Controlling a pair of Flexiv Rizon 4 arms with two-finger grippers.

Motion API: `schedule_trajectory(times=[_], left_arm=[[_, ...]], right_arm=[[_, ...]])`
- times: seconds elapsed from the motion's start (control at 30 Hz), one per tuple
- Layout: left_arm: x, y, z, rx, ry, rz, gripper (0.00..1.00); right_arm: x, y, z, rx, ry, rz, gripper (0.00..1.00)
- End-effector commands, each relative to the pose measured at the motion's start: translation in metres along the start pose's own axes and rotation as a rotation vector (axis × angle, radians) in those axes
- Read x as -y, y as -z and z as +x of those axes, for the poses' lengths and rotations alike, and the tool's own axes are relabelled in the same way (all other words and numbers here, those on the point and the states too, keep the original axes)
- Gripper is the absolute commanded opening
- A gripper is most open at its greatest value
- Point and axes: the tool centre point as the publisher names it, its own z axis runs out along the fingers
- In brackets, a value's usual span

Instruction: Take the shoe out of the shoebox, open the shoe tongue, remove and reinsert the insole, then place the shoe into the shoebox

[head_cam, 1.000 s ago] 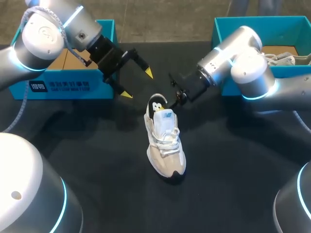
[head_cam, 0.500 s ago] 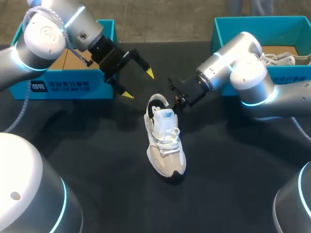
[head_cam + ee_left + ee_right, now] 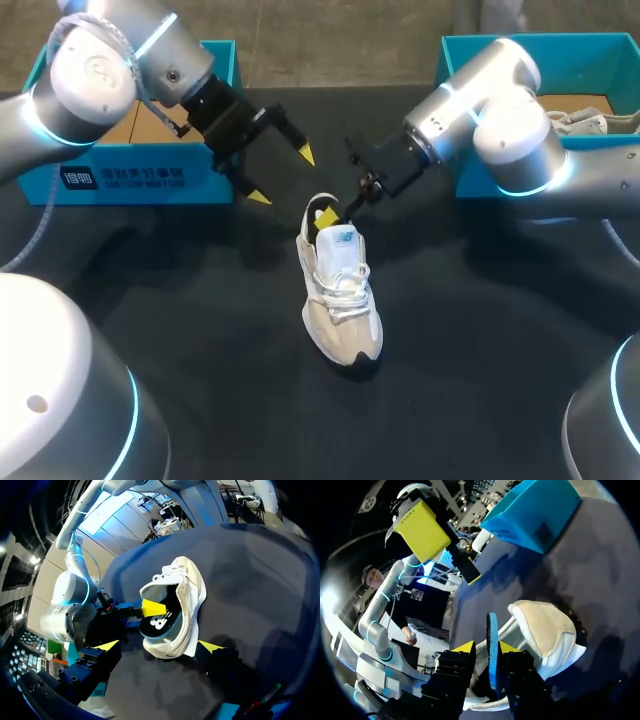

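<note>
The shoe (image 3: 340,300) — a pale beige and white sneaker — stands upright on its sole on the dark worktop (image 3: 480,350), just under my right end effector (image 3: 487,649), with its tongue (image 3: 340,245) raised. The dark insole (image 3: 492,625) is on edge between that end effector's part-open fingers, its lower part inside the shoe's opening. A teal shoebox (image 3: 120,180) sits behind my left end effector (image 3: 282,175).

**Left fingers spread, right fingers part open**

The silver left arm (image 3: 95,70) comes in from the far left. Its black, yellow-tipped left gripper (image 3: 283,174) is spread wide and holds nothing. The silver right arm (image 3: 505,125) reaches from the far right toward the middle, its right gripper (image 3: 486,647) part open around a thin blue insole (image 3: 492,625).
</note>
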Motion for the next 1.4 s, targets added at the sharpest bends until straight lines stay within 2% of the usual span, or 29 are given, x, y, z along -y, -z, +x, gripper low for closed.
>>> schedule_trajectory(times=[0.03, 0.1, 0.17, 0.2, 0.53, 0.63, 0.7, 0.73, 1.0, 1.4], left_arm=[[0.005, -0.001, -0.001, -0.01, -0.001, -0.02, 1.0], [0.006, -0.001, -0.001, -0.007, 0.0, -0.015, 1.0], [0.007, 0.0, -0.001, -0.007, -0.003, -0.019, 1.0], [0.008, 0.001, -0.001, -0.006, -0.005, -0.019, 1.0], [0.01, 0.006, -0.003, 0.015, -0.007, -0.015, 1.0], [0.009, 0.007, -0.003, 0.02, -0.005, -0.013, 1.0], [0.009, 0.007, -0.003, 0.02, -0.003, -0.01, 1.0], [0.009, 0.007, -0.002, 0.021, -0.002, -0.007, 1.0], [0.01, 0.005, -0.002, 0.028, -0.004, 0.002, 1.0], [0.011, 0.018, 0.001, 0.035, -0.011, -0.009, 1.0]], right_arm=[[-0.004, 0.0, -0.004, -0.002, -0.002, 0.011, 0.24], [-0.004, 0.0, -0.006, -0.005, -0.004, 0.014, 0.19], [-0.003, -0.002, -0.008, -0.015, -0.013, 0.017, 0.02], [-0.001, -0.004, -0.009, -0.018, -0.016, 0.018, 0.0], [0.019, -0.016, -0.009, -0.053, -0.061, 0.014, 0.0], [0.019, -0.017, -0.008, -0.055, -0.067, 0.01, 0.0], [0.019, -0.017, -0.007, -0.051, -0.065, 0.005, 0.16], [0.018, -0.015, -0.006, -0.044, -0.059, 0.003, 0.35], [0.004, -0.011, 0.008, -0.011, -0.026, 0.01, 0.4], [-0.015, 0.004, 0.013, 0.031, 0.025, -0.012, 0.44]])
